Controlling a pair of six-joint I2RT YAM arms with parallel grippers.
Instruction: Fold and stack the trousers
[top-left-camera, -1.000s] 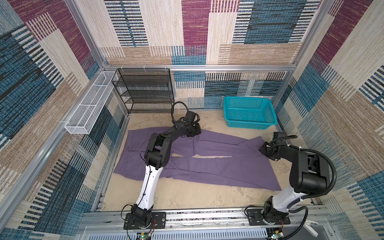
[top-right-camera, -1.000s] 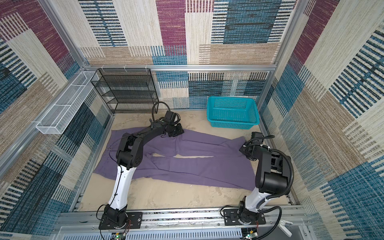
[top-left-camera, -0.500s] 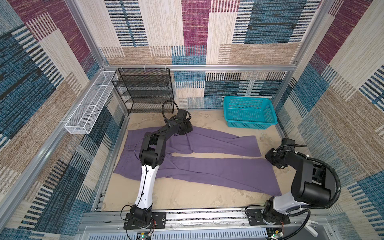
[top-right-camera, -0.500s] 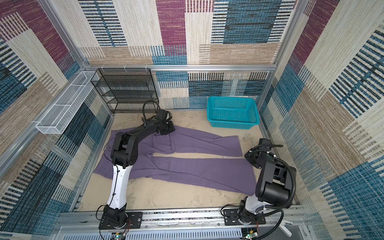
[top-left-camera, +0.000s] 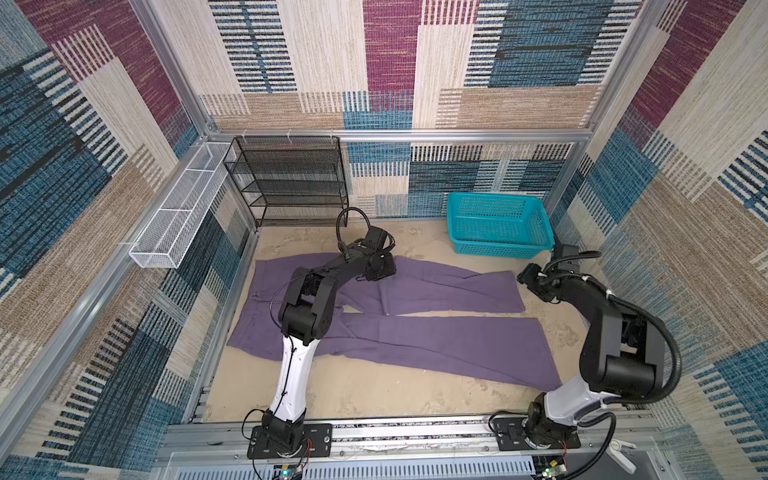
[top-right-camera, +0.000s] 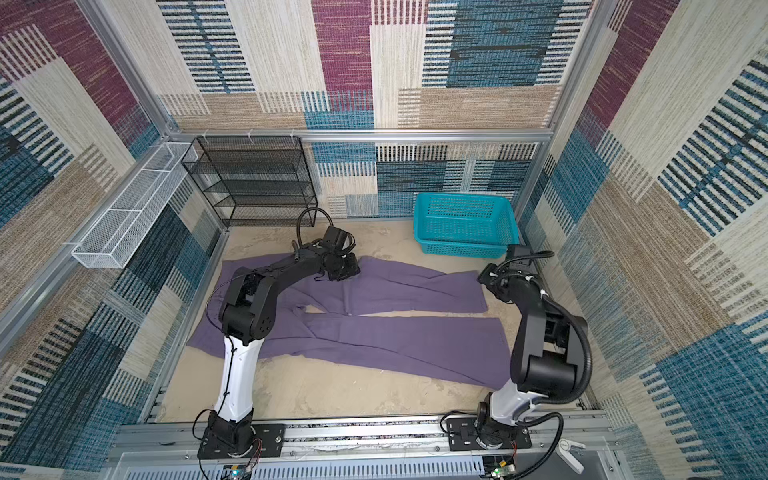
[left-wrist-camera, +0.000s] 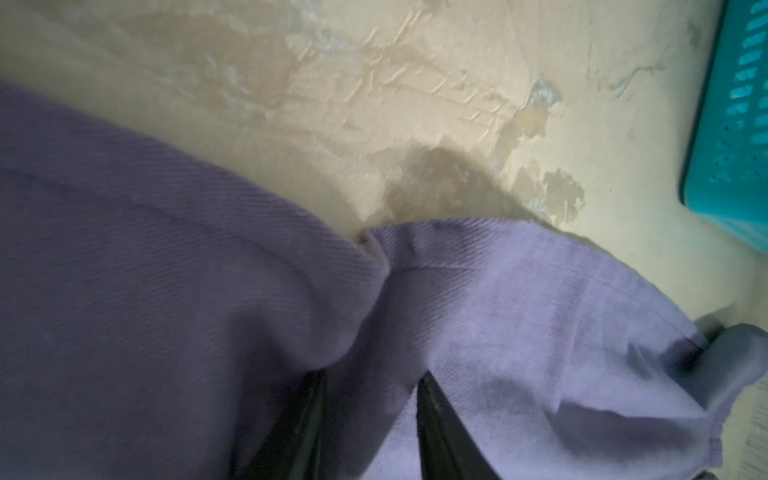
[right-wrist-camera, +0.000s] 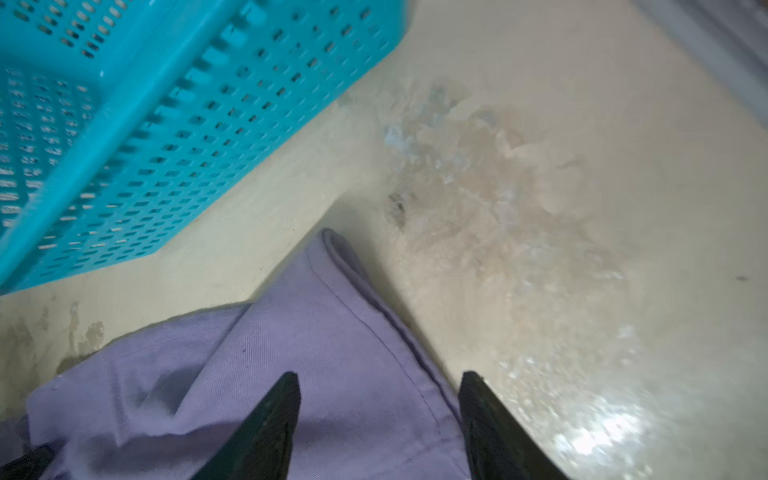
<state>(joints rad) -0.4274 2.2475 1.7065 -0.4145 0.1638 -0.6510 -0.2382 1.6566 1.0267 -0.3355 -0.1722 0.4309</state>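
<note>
Purple twill trousers (top-left-camera: 415, 336), soft, two long wide legs, flat on the sand-coloured floor (top-left-camera: 374, 395). Your left gripper (left-wrist-camera: 370, 378), arm stretched low, is part open over a raised fold of the far leg. Your right gripper (right-wrist-camera: 378, 378), elbow bent, fingers spread apart, gripping nothing, sits over that leg's hem near the perforated teal basket (top-left-camera: 498, 245).

place: robot lab test cell | evidence: aluminium frame (top-left-camera: 457, 134) closing in a sandy worktop (top-left-camera: 374, 395) | walls: patchwork carpet panels (top-left-camera: 324, 45) | rig: 2 robot arms (top-left-camera: 305, 316) bolted to a front rail (top-left-camera: 415, 432) | props: black mesh rack (top-left-camera: 291, 183), white wire tray (top-left-camera: 183, 203), teal basket (top-left-camera: 503, 248)
</note>
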